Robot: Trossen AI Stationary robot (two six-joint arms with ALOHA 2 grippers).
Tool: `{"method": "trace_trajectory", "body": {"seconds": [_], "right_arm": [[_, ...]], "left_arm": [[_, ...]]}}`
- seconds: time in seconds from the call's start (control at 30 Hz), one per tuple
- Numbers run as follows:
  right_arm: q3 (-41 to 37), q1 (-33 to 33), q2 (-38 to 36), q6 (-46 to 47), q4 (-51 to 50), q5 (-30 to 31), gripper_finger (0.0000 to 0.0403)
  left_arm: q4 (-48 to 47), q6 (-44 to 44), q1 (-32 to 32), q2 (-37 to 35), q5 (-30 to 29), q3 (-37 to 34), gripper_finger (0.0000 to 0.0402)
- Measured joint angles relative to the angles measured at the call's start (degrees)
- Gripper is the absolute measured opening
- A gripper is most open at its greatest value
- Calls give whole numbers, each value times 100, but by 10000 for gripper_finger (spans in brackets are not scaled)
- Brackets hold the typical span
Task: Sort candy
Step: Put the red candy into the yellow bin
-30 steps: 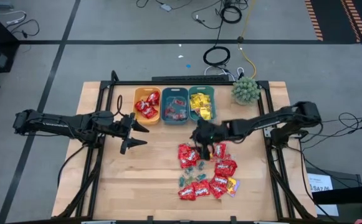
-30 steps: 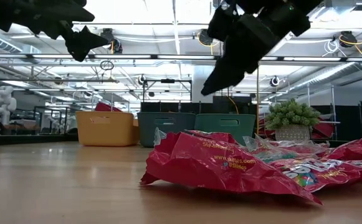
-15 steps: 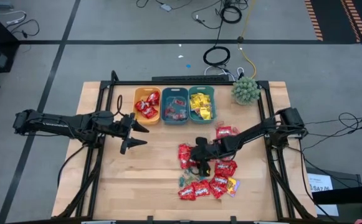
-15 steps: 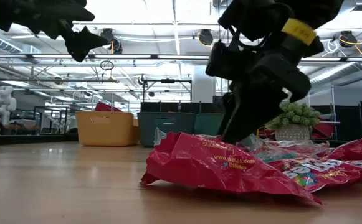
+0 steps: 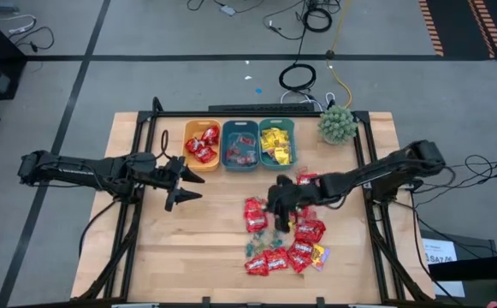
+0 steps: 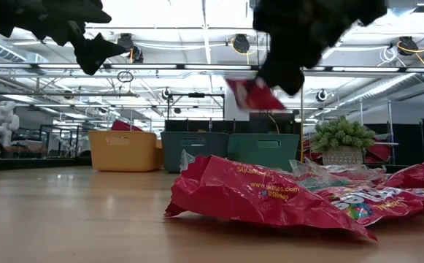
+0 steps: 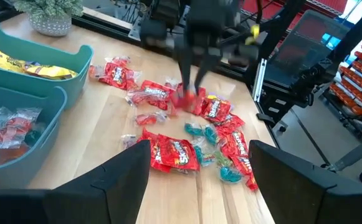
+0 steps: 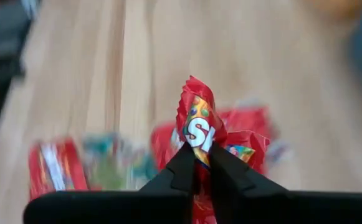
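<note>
The candy pile point(image 5: 286, 239) lies lower centre of the high view, and one red packet point(image 8: 196, 124), pinched in the right gripper point(image 8: 198, 163) above it, should travel level to the orange bin point(image 5: 202, 144) at upper left, while the left gripper point(image 5: 185, 185) hovers agape at centre left.

right hand point(image 8: 200, 163) closed, red packet point(image 8: 196, 121) lifted
</note>
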Motion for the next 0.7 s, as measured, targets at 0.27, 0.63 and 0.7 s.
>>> {"method": "trace_trajectory", "body": {"seconds": [0.27,0.63,0.7], "right_arm": [[1182,-886,-227,-447,-217,391,6],[3501,-2236,1473,-1337,-1308,329,6],[3898,-2394,1784,-1403,-1293,148,6]], "left_arm": [[88,0,0,-2,0,0,281],[149,4,-2,-2,0,0,281],[149,4,-1,-2,0,0,281]]}}
